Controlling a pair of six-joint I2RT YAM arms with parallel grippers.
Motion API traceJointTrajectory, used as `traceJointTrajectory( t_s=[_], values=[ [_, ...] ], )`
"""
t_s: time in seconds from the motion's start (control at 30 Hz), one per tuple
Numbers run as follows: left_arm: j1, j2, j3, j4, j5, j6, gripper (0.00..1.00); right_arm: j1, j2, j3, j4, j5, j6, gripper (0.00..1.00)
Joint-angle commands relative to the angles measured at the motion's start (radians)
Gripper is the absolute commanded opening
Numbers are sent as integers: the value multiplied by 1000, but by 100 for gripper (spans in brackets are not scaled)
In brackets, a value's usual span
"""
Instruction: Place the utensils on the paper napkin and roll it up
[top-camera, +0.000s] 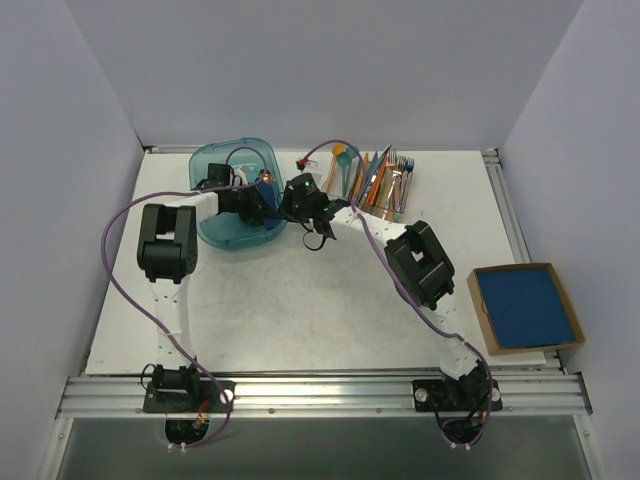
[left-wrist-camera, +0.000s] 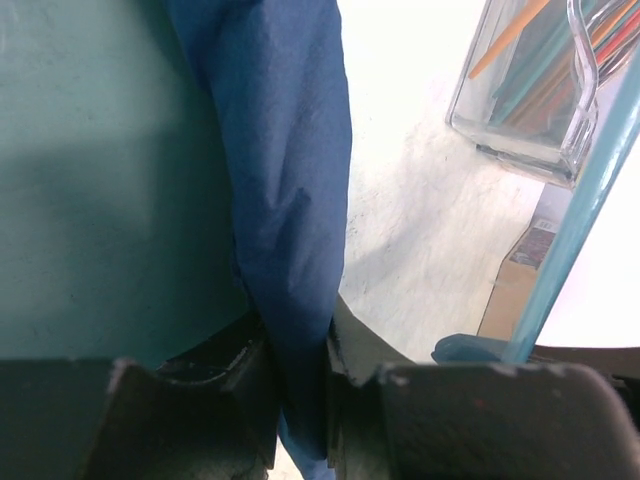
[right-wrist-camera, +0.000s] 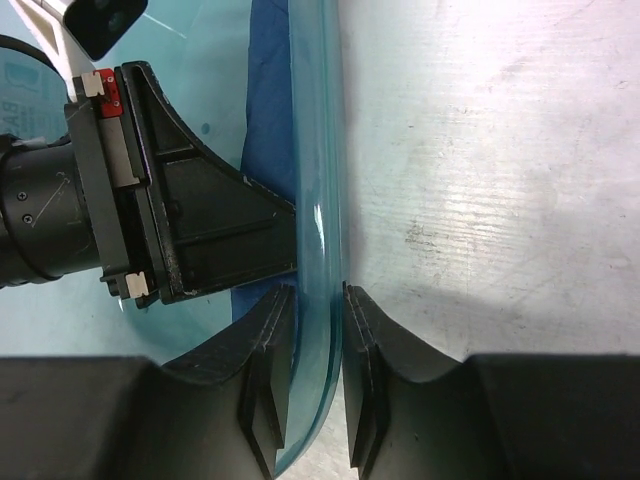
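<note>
- Pinching a dark blue paper napkin (left-wrist-camera: 285, 150), the left gripper (left-wrist-camera: 300, 400) has both fingers pressed tight on the lower part of it. The napkin stands up from the jaws as a soft, creased roll.
- Whether any cutlery lies inside that roll cannot be told.
- The roll hangs over the floor of one teal bin (top-camera: 215, 160) at the far side of the table (top-camera: 300, 310).
- The right gripper (right-wrist-camera: 315, 340) straddles the bin's right wall, one finger pressed to each face.
- The two grippers are close together at that wall.
- Just right of the bin stands one clear holder (top-camera: 375, 185) of orange-copper, teal and blue cutlery, too crowded to count.
- One cardboard box (top-camera: 490, 330) with a blue sheet inside sits at the table's right edge, well apart.
- Bare white tabletop spreads between the two arms.
</note>
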Motion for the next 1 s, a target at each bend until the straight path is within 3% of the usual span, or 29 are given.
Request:
traceJointTrajectory(
  t_s=[0.0, 0.23, 0.97],
  values=[
    [-1, 43, 31, -42, -72, 53, 28, 25, -50, -20, -40, 71, 1, 14],
    [-1, 59, 59, -66, -98, 64, 40, 38, -66, -37, -43, 114, 39, 10],
    [-4, 40, 100, -275, -296, 144, 51, 40, -73, -37, -58, 134, 53, 7]
  ],
)
